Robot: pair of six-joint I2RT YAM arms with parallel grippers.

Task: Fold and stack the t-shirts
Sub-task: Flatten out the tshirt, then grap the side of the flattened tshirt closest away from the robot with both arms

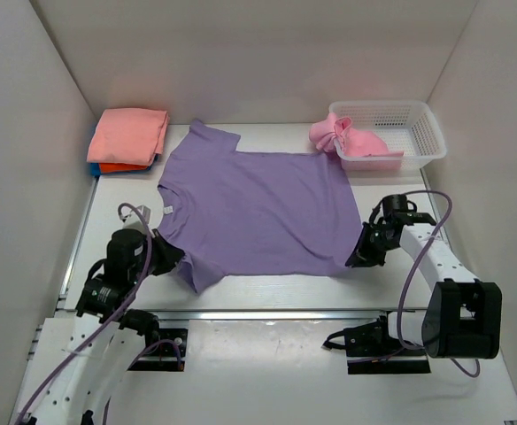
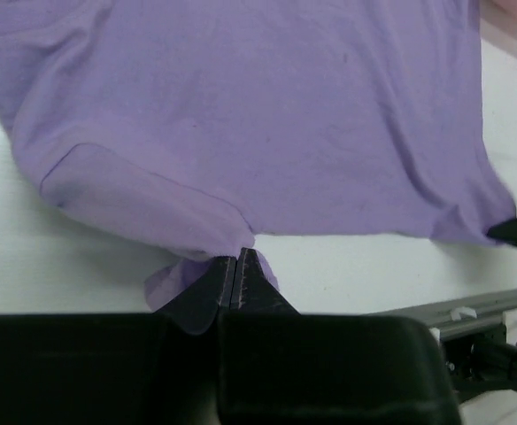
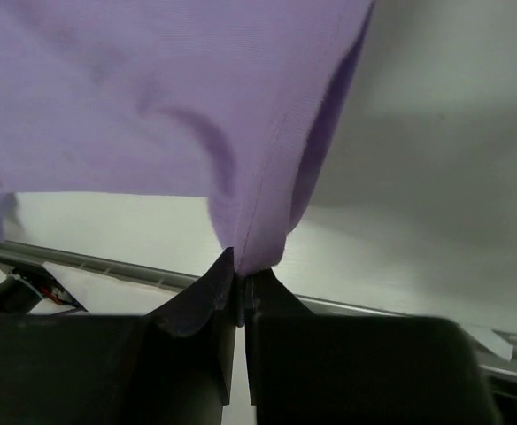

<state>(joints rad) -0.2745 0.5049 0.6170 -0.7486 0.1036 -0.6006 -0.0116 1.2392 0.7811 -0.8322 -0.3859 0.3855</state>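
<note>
A lavender-purple t-shirt (image 1: 258, 208) lies spread flat in the middle of the table, neck to the left. My left gripper (image 1: 172, 257) is shut on the near-left sleeve of the purple t-shirt (image 2: 258, 133), the cloth pinched at its tips (image 2: 237, 258). My right gripper (image 1: 358, 257) is shut on the shirt's near-right hem corner; in the right wrist view the purple t-shirt (image 3: 170, 97) rises from the tips (image 3: 241, 270). Folded tees are stacked at the back left: a salmon-pink t-shirt (image 1: 127, 135) on top, an orange t-shirt (image 1: 121, 166) and a blue t-shirt (image 1: 93, 142) showing at the edges. A light pink t-shirt (image 1: 347, 140) hangs over the basket's left rim.
A white mesh basket (image 1: 418, 133) stands at the back right. White walls close in the table on the left, back and right. A metal rail (image 1: 267, 310) runs along the near edge, with the arm bases on its near side.
</note>
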